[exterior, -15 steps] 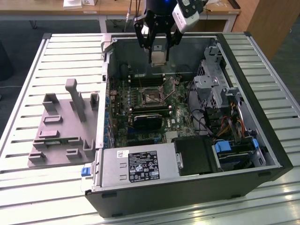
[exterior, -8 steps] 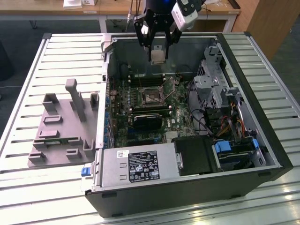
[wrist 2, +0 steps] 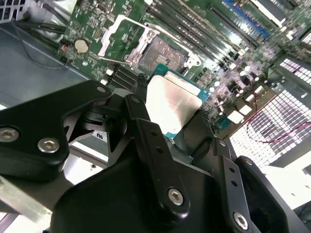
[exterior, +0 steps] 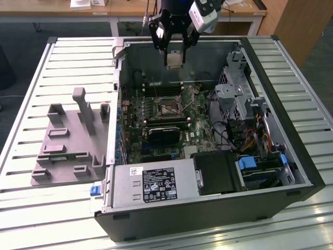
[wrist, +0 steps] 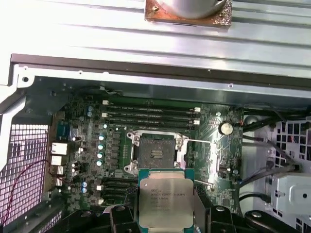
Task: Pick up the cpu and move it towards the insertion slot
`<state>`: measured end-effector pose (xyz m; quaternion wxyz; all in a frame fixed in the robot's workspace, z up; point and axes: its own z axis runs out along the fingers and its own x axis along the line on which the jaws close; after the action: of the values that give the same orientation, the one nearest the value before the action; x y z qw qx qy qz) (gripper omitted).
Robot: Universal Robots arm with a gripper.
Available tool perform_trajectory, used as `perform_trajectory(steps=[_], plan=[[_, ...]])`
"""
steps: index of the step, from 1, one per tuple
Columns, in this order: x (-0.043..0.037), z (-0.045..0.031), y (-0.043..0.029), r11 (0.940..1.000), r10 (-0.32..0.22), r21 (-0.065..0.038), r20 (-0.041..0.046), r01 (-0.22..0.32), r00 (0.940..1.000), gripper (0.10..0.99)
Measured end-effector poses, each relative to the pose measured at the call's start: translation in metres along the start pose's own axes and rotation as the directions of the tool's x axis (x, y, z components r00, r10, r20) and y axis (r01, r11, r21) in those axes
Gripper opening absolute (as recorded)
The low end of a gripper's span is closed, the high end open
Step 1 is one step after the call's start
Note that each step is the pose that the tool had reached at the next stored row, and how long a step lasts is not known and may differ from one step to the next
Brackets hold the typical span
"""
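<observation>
Claw point(exterior: 174, 49) pinching cpu point(wrist: 162, 203) by its edges, aloft over open case's back end. Carry step in hand. Insertion slot point(wrist: 156, 153) at 12 o'clock from cpu in first wrist view, frame probably open. Next calls for squaring chip over socket. Case on slatted counter point(exterior: 31, 104); desks beyond.

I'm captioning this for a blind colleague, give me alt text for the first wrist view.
A black gripper holds a flat square CPU with a shiny silver top above a green motherboard, just short of the open silver-framed square socket. Long black memory slots lie beyond the socket, inside a grey metal computer case.
</observation>
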<state>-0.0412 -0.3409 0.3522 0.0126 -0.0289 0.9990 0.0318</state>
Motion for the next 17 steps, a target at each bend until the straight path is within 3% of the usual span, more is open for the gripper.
perform_trajectory(steps=[11, 17], plan=[[-0.0012, 0.0052, 0.0226, 0.9999, -0.017, -0.001, -0.001, 0.017, 0.9999, 0.537], [-0.0014, 0.0057, 0.0257, 0.9998, -0.02, -0.001, -0.0012, 0.02, 0.9998, 0.537]])
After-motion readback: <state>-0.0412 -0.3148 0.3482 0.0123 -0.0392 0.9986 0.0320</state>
